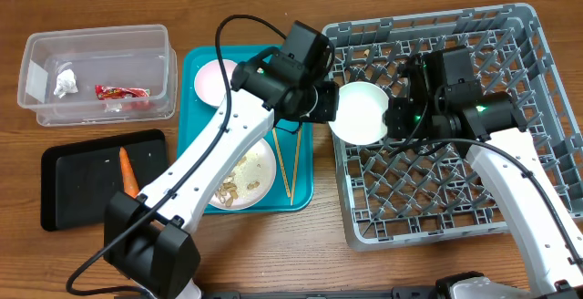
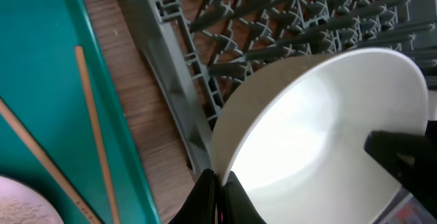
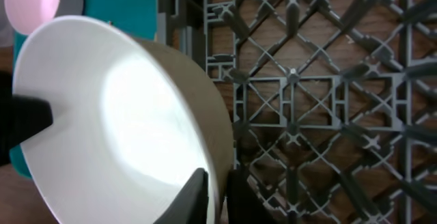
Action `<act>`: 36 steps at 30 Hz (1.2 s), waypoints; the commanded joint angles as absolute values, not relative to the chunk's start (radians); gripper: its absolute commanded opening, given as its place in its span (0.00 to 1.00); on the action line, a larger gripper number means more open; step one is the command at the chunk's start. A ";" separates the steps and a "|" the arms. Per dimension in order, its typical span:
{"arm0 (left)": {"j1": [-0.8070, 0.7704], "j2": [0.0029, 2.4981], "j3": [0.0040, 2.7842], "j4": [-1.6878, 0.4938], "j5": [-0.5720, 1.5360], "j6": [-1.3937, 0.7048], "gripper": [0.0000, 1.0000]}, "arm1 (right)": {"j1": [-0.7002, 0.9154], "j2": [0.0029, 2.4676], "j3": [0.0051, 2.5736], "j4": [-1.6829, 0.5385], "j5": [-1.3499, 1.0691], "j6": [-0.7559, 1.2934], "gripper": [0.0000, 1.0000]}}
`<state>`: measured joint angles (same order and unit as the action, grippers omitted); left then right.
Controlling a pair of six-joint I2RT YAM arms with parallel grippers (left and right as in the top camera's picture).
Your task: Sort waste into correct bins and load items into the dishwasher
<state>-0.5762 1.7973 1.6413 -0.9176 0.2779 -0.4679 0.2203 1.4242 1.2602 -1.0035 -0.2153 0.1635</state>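
Note:
A white bowl (image 1: 359,112) hangs over the left edge of the grey dish rack (image 1: 510,44), held from both sides. My left gripper (image 1: 328,103) is shut on its left rim; in the left wrist view the fingers (image 2: 220,183) pinch the bowl's wall (image 2: 321,128). My right gripper (image 1: 393,117) is shut on its right rim; in the right wrist view the fingers (image 3: 215,190) clamp the bowl (image 3: 116,128) above the rack's lattice (image 3: 328,101). Two wooden chopsticks (image 1: 293,167) lie on the teal tray (image 1: 196,71).
A pink bowl (image 1: 211,80) and a plate with tan scraps (image 1: 241,180) sit on the teal tray. The clear tub (image 1: 36,44) holds a red wrapper (image 1: 121,91) and a white scrap (image 1: 65,84). The black tray (image 1: 64,190) holds a carrot (image 1: 128,173).

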 commanded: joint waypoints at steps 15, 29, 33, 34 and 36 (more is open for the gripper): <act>-0.458 1.678 1.641 -0.998 0.183 -0.394 0.20 | 0.136 1.412 1.333 -0.943 0.446 0.195 0.04; -0.235 1.575 1.641 -1.087 0.150 -0.381 0.19 | -0.003 1.603 1.330 -0.560 1.169 0.160 0.04; -0.235 1.575 1.641 -1.088 0.150 -0.381 0.19 | -0.033 1.696 1.330 -0.539 1.178 0.160 0.04; -0.235 1.575 1.641 -1.088 0.150 -0.381 0.19 | -0.036 1.716 1.330 -0.538 1.178 0.160 0.04; -0.236 1.575 1.641 -1.089 0.150 -0.381 0.19 | -0.041 1.753 1.330 -0.533 1.178 0.160 0.04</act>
<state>-0.2348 1.5867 1.6405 -1.0859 0.1596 -0.4076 -0.0341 1.7130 1.3109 -0.5461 1.1297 0.1596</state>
